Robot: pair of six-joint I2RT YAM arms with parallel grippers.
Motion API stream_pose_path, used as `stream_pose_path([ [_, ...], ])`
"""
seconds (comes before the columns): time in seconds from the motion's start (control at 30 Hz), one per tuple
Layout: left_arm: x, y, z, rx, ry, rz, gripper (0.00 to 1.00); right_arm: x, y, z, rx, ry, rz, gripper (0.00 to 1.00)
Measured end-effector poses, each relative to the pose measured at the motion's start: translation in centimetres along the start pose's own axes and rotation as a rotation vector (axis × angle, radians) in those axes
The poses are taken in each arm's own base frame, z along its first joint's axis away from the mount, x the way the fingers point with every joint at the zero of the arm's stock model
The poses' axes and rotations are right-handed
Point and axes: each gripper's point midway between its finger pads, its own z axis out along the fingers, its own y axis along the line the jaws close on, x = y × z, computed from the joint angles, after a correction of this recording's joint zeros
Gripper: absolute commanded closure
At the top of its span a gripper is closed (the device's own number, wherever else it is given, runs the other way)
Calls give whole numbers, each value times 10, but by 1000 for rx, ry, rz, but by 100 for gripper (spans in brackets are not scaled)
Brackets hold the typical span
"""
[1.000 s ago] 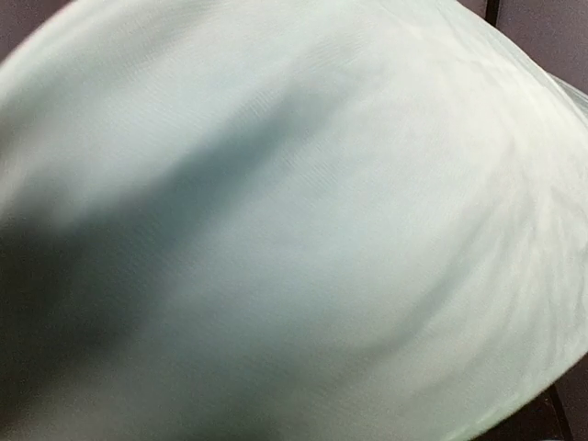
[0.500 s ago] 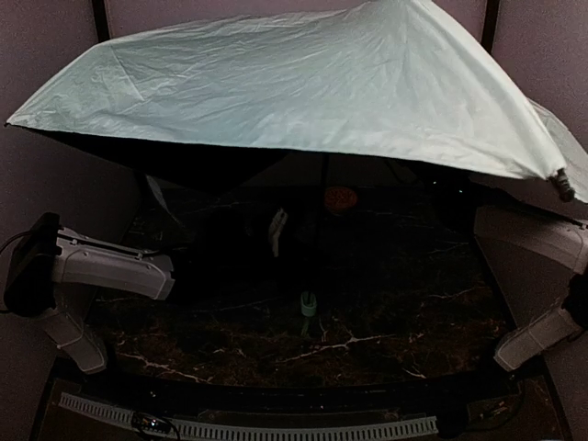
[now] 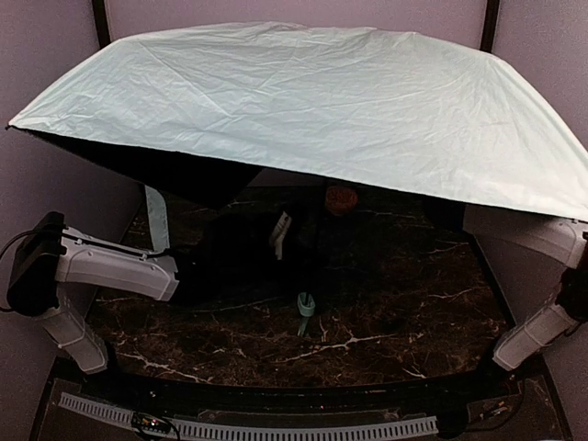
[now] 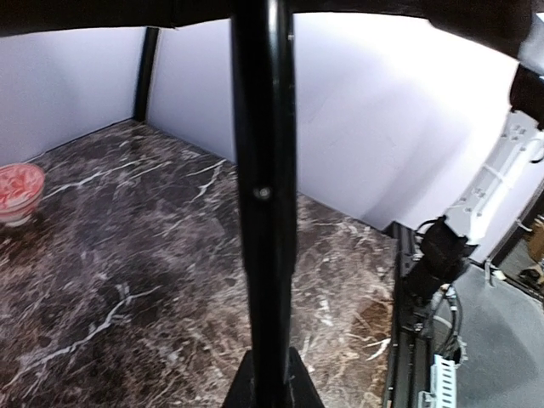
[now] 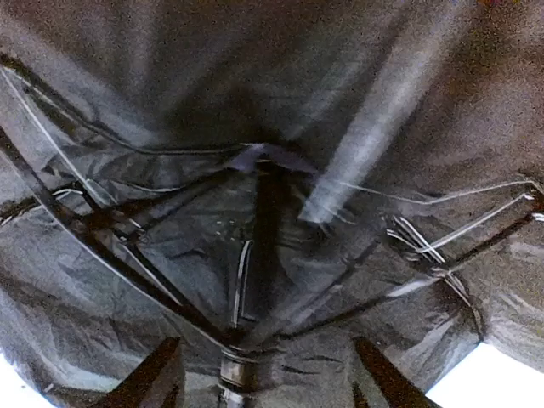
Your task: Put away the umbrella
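Note:
The umbrella (image 3: 303,110) is open, its pale mint canopy spread over the far half of the table. Its mint handle (image 3: 305,308) hangs near the table's middle. My left gripper (image 4: 270,364) is shut on the thin black shaft (image 4: 263,187), which runs straight up between its fingers. In the top view that gripper is lost in the shadow under the canopy. My right gripper (image 5: 268,382) points up at the black lining (image 5: 255,170). Its fingers (image 5: 153,374) stand wide apart on either side of the shaft's runner (image 5: 231,374).
A small red bowl (image 3: 341,197) sits at the back under the canopy; it also shows in the left wrist view (image 4: 17,191). Purple walls enclose the dark marble table (image 3: 386,322). The right arm (image 3: 542,276) stands at the right edge.
The canopy filled the top view a second ago, then dropped away tilted with its right side high. Now it sits lower and more level. My left arm has barely moved; my right gripper has shifted, turned and opened.

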Motion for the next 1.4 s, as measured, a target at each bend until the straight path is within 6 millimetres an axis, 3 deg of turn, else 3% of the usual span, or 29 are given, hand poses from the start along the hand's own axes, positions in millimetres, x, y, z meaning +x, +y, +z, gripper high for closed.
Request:
stream_pose_path([
  [0.17, 5, 12, 2, -73, 21, 5, 100, 5, 4, 2, 120, -38, -108, 41],
  [0.53, 5, 19, 1, -116, 18, 18, 100, 28, -21, 1, 351, -22, -292, 68],
  [0.7, 7, 19, 1, -117, 25, 23, 100, 25, -27, -2, 391, -26, -318, 48],
  [0.87, 7, 19, 1, -118, 26, 27, 100, 24, -29, -2, 413, -20, -336, 49],
  [1.03, 8, 20, 2, -117, 29, 29, 100, 14, -30, 0, 430, -37, -348, 42],
  [1.2, 10, 20, 2, -119, 33, 31, 100, 4, -28, 2, 440, -50, -374, 62],
  [1.4, 11, 20, 2, -119, 37, 31, 100, 7, -29, 2, 446, -33, -388, 76],
])
